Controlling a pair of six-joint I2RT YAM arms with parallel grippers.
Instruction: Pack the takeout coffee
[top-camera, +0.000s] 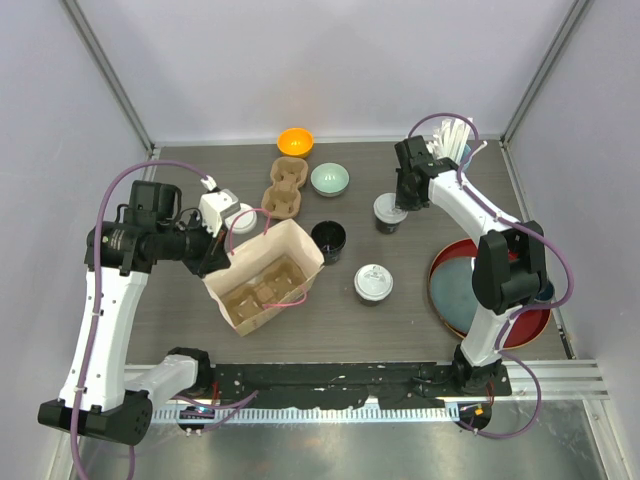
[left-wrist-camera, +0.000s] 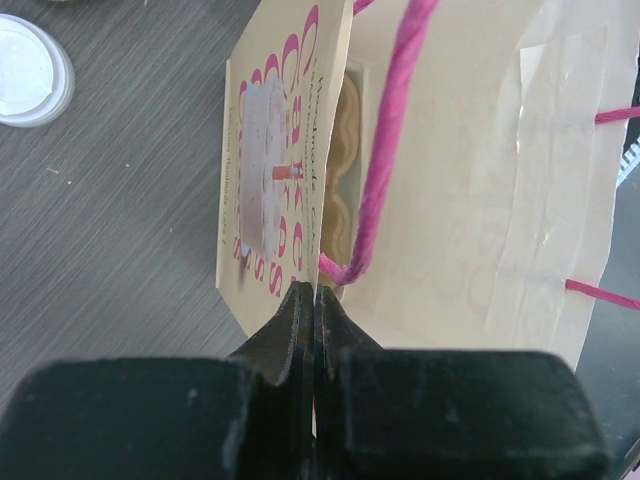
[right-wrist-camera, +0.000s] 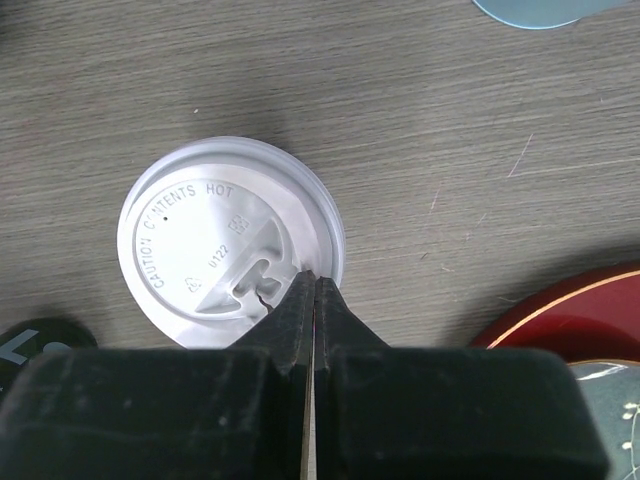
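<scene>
Tabletop (top-camera: 395, 335) grey woodgrain, walls (top-camera: 330, 60) pale

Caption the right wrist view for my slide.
Right gripper, fingers together, hovers over a white-lidded coffee cup beside a red tray.

Left hand (left-wrist-camera: 315, 300), right hand (right-wrist-camera: 315, 288) closed

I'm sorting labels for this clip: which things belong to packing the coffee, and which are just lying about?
Belongs: far lidded cup, near lidded cup, unlidded black cup, white lid beside the bag, paper bag, carrier inside it.

Lying about: orange bowl, pale green bowl, red tray, straws, spare carrier.
</scene>
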